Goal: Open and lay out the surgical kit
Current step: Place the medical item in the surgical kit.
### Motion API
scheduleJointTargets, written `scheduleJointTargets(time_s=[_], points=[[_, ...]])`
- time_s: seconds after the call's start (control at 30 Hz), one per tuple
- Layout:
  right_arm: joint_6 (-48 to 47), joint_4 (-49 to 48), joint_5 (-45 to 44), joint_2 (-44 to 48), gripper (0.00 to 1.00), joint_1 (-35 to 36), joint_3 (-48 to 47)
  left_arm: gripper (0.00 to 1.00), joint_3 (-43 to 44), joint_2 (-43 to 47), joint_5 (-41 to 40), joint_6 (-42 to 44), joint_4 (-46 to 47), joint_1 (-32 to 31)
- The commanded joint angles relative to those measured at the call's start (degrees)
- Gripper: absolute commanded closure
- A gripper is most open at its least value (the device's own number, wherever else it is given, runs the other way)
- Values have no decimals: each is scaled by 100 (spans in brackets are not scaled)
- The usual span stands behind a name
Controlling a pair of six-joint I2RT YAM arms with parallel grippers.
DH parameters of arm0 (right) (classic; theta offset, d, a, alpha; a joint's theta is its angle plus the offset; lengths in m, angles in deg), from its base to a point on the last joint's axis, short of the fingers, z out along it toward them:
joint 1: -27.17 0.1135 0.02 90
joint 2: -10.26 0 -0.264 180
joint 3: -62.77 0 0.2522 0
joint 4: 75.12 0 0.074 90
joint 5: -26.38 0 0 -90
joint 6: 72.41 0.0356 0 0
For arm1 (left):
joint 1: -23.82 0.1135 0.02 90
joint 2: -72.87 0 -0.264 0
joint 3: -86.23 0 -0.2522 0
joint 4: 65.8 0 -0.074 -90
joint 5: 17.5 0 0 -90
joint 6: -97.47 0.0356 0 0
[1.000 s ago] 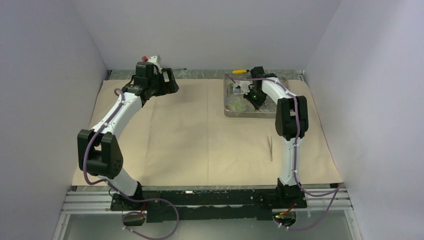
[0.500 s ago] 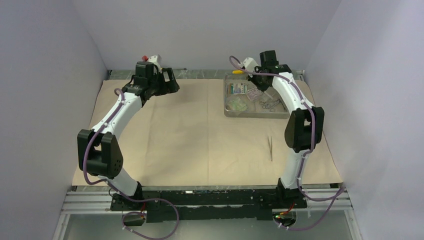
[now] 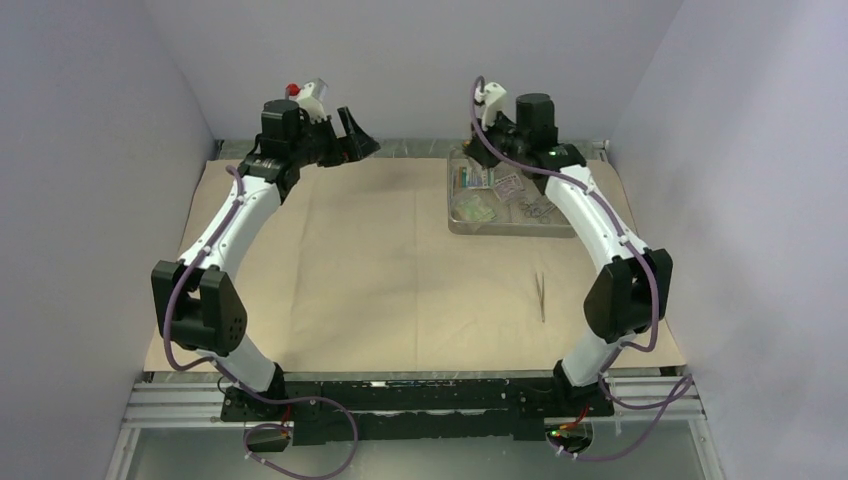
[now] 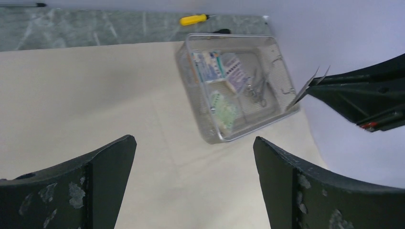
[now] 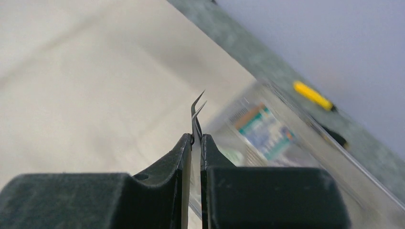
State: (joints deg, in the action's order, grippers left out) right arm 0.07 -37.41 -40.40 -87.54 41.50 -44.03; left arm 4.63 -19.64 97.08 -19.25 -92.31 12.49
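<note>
The beige wrap cloth (image 3: pixel 380 260) lies spread flat over the table. At its back right stands the silver wire-mesh tray (image 3: pixel 510 231), holding printed packets (image 4: pixel 215 67) and scissor-handled clamps (image 4: pixel 258 90). My right gripper (image 5: pixel 196 138) hangs above the tray's back edge, shut on thin curved-tip tweezers (image 5: pixel 196 112) that stick out past its fingertips. The left wrist view shows the same tweezers (image 4: pixel 308 88) in that gripper. Another pair of tweezers (image 3: pixel 541 297) lies on the cloth in front of the tray. My left gripper (image 4: pixel 193 139) is raised at the back left, open with nothing in it.
A yellow-and-black screwdriver (image 4: pixel 195 19) lies on the grey strip behind the tray (image 4: pixel 253 133). Grey-violet walls close in the back and both sides. The cloth's creases run across its middle.
My right arm has lifted out of the tray and swung up and back with the tweezers. My left gripper has risen slightly and tipped toward the right.
</note>
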Motion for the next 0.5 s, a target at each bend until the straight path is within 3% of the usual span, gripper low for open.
scheduleJointTargets(time_s=[0.0,0.3,0.47], points=[[1542,-1698,480,237,98,680,59,1,-76,305,615,-708,632,-118],[1743,-1602,-95,-53,100,1800,-291,1,-444,703,894,-969,740,-304],[1974,-1421,-520,-190,100,2266,-367,1,-1139,1359,224,-1245,1036,-310]])
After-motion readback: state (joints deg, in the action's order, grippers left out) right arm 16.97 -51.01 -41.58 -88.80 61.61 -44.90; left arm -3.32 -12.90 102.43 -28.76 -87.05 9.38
